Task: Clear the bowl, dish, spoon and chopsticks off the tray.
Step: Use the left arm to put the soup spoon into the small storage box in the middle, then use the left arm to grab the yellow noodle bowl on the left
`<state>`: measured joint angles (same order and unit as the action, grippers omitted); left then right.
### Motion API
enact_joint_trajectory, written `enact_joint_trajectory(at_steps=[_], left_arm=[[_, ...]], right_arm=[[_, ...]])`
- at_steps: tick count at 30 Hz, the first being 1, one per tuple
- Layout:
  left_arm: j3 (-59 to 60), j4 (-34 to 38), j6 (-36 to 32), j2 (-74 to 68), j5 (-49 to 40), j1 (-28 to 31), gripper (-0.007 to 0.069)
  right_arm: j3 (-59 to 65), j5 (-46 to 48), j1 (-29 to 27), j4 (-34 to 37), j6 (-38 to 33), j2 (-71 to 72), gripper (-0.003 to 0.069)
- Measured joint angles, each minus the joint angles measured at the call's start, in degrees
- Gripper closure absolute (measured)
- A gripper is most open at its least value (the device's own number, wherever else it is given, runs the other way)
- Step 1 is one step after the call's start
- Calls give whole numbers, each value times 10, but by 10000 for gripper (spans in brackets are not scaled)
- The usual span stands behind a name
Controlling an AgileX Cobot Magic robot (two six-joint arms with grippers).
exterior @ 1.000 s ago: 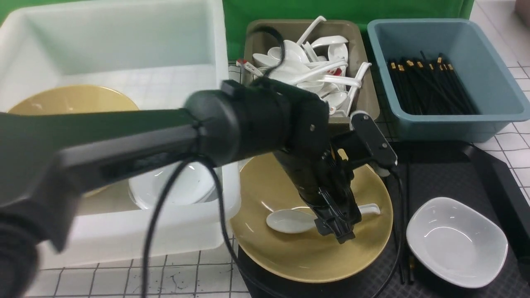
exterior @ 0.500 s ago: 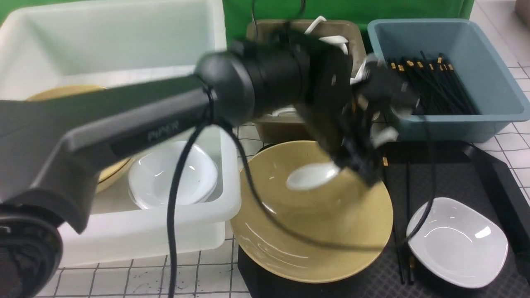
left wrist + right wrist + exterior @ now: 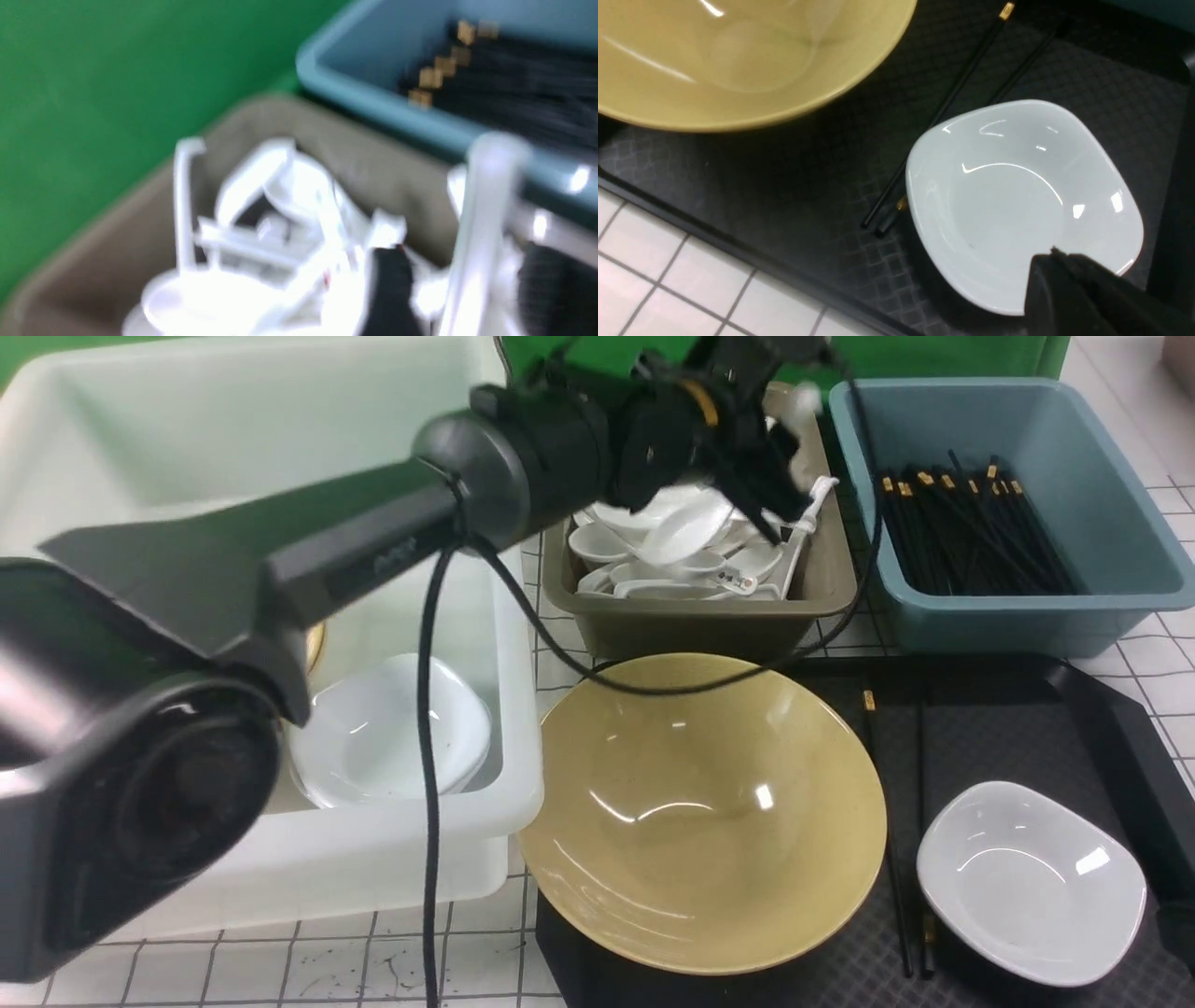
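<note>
The left gripper (image 3: 761, 509) releases the spoon (image 3: 686, 527) above the bin (image 3: 691, 616) beneath it; bowl (image 3: 700, 812), dish (image 3: 1032, 882) and chopsticks (image 3: 889, 840) await clearing from the tray (image 3: 1008, 737).

Tan-yellow bowl (image 3: 700, 812), white dish (image 3: 1032, 882), black diamond-textured tray (image 3: 1008, 728), gold-banded black chopsticks (image 3: 957, 84)

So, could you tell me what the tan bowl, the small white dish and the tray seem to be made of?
The bowl: likely glazed ceramic or melamine, glossy tan with sharp light glints. The dish: similar glossy white ware, same bright reflections; which material is unclear. The tray: probably matte black plastic, given its moulded diamond texture and dull surface.
</note>
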<state>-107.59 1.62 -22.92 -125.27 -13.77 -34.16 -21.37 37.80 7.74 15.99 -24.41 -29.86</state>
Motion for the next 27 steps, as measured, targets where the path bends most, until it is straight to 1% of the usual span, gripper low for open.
enact_joint_trajectory(at_steps=[2,3,4,6,8,9,10,11,12,14,16,20,25,27], left_arm=[[0,-11,8,9,-56,0,164],[0,-16,12,17,-84,0,133],[0,-16,24,31,-133,-1,102],[0,-20,48,63,-213,-2,60],[-1,-24,75,90,-282,-7,47],[-1,-27,91,108,-333,-10,43],[-1,-27,95,110,-341,-10,43],[-2,-27,124,124,-410,-15,43],[-3,-27,144,131,-458,-18,43],[-3,-30,167,128,-526,-19,43],[-3,-36,178,118,-558,-19,43],[-3,-61,183,82,-567,-19,43],[-3,-69,161,42,-559,-21,43],[-3,-52,141,24,-562,-21,46]], right_arm=[[0,-1,0,0,0,0,621],[0,-2,0,0,0,0,621],[0,-2,0,0,0,0,621],[0,-2,0,0,0,0,621],[0,-4,0,0,1,0,621],[0,-8,0,0,2,0,621],[0,-8,0,0,2,0,621],[0,-13,0,0,2,0,620],[0,-14,0,1,2,0,619],[0,-16,0,2,3,0,617],[0,-17,0,2,4,0,616],[0,-18,0,10,8,0,615],[0,-18,0,16,9,0,612],[0,-18,0,16,13,0,612]])
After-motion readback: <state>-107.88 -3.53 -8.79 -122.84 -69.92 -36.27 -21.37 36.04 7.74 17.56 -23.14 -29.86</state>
